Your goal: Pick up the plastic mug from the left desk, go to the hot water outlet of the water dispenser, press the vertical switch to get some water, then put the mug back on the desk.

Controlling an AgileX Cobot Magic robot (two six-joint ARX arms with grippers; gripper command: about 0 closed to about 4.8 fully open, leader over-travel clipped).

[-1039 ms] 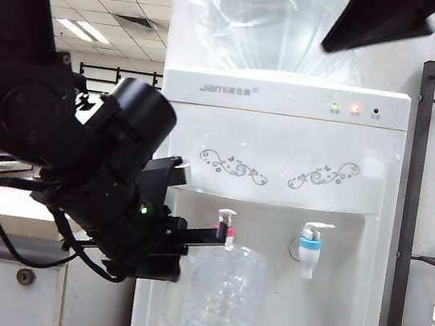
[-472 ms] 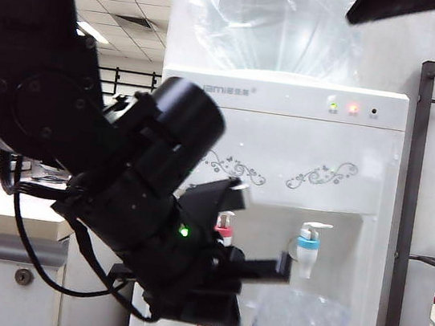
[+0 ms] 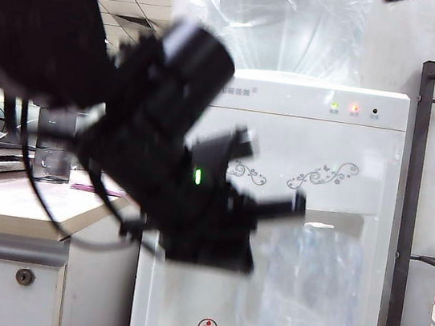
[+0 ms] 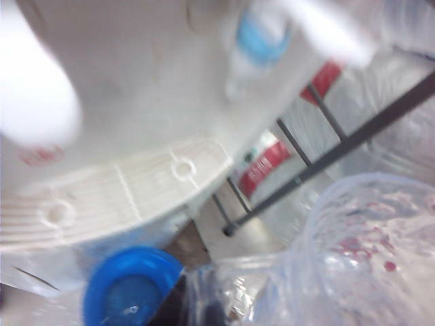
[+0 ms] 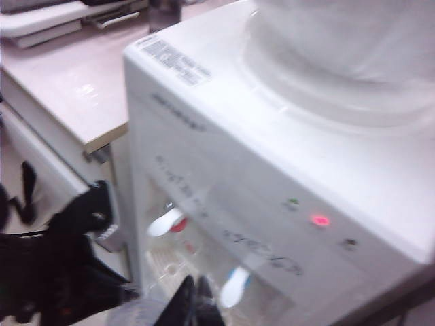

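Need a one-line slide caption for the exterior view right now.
Left pincer holds the plastic mug in front of the water dispenser, beside the left desk.

- My left gripper [image 3: 296,210] holds the plastic mug [image 3: 308,297] before the water dispenser [image 3: 348,157].
- The left desk [image 3: 25,205] stands left of it.
- My right gripper [image 5: 194,302] is above.

clear dimpled plastic mug [image 4: 370,251]

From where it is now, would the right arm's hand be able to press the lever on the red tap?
Probably not directly. The right hand is shut and high above the water dispenser, while the left hand with the plastic mug sits across the tap recess, blocking the front.
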